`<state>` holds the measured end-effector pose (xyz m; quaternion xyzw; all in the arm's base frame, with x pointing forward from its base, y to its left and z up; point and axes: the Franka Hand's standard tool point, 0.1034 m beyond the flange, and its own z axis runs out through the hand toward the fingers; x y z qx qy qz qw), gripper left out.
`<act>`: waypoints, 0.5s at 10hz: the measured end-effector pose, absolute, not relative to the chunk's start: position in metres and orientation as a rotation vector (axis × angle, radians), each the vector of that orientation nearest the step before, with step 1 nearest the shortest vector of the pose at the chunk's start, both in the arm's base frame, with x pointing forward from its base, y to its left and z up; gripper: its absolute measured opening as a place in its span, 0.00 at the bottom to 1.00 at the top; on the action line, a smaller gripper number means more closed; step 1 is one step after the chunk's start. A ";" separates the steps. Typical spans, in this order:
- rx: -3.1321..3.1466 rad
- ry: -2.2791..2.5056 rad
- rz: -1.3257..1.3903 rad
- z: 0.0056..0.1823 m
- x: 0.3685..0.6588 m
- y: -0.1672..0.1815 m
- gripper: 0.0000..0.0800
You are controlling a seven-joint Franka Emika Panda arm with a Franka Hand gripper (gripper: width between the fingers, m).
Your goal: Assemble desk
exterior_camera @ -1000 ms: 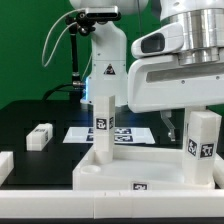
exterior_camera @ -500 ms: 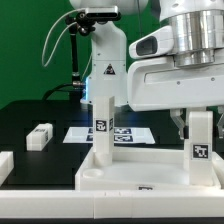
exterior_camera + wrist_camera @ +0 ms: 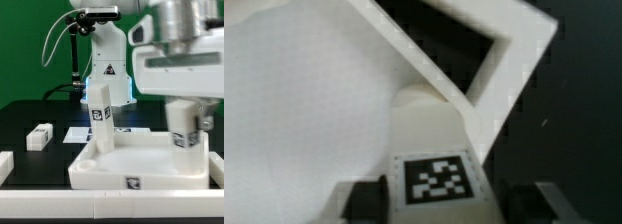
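On the exterior view's right, our jaws have closed on the near leg [image 3: 183,128]. We see the panel [image 3: 110,172] shifted toward that view's left, its far leg [image 3: 100,120] now leaning.

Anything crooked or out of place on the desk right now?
Yes: the leg standing in the panel's far corner, on the exterior view's left, leans instead of standing straight. The gripper holds the other leg.

leaning leg [image 3: 100,125] in panel [image 3: 100,178] | loose leg [image 3: 39,136] on table [image 3: 25,118], exterior view's left
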<state>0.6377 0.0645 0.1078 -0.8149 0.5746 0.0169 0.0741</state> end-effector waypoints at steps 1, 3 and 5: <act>-2.340 1.876 0.087 0.101 0.639 0.068 0.37; -2.024 2.217 0.151 0.103 0.643 0.062 0.37; -1.860 2.376 0.158 0.104 0.644 0.066 0.37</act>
